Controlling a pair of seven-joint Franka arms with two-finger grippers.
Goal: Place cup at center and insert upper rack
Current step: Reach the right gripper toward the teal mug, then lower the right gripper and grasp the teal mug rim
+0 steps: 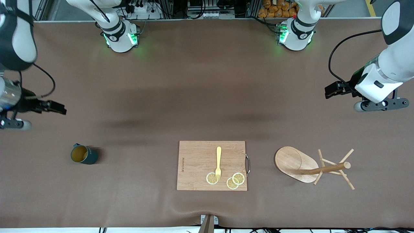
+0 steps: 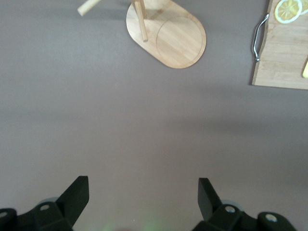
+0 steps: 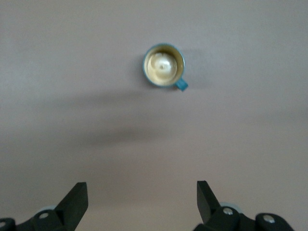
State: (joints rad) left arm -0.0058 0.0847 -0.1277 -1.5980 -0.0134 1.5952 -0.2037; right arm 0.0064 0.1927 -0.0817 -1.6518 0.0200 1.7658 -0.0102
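The dark teal cup [image 1: 84,154] stands upright on the brown table toward the right arm's end; it also shows in the right wrist view [image 3: 163,65], tan inside, handle to one side. The wooden mug tree [image 1: 310,165] stands on its oval base [image 1: 289,159] toward the left arm's end; the base shows in the left wrist view [image 2: 168,33]. My right gripper [image 1: 59,108] hangs open and empty above the table, apart from the cup; its own view shows it open [image 3: 142,190]. My left gripper [image 1: 330,90] hangs open and empty above the table, apart from the mug tree; its own view shows it open [image 2: 142,185].
A rectangular wooden cutting board [image 1: 194,161] with a metal handle lies at the table's middle, near the front edge. On it lie a yellow fork [image 1: 218,161] and three lemon slices [image 1: 212,178]. The board's corner shows in the left wrist view [image 2: 281,53].
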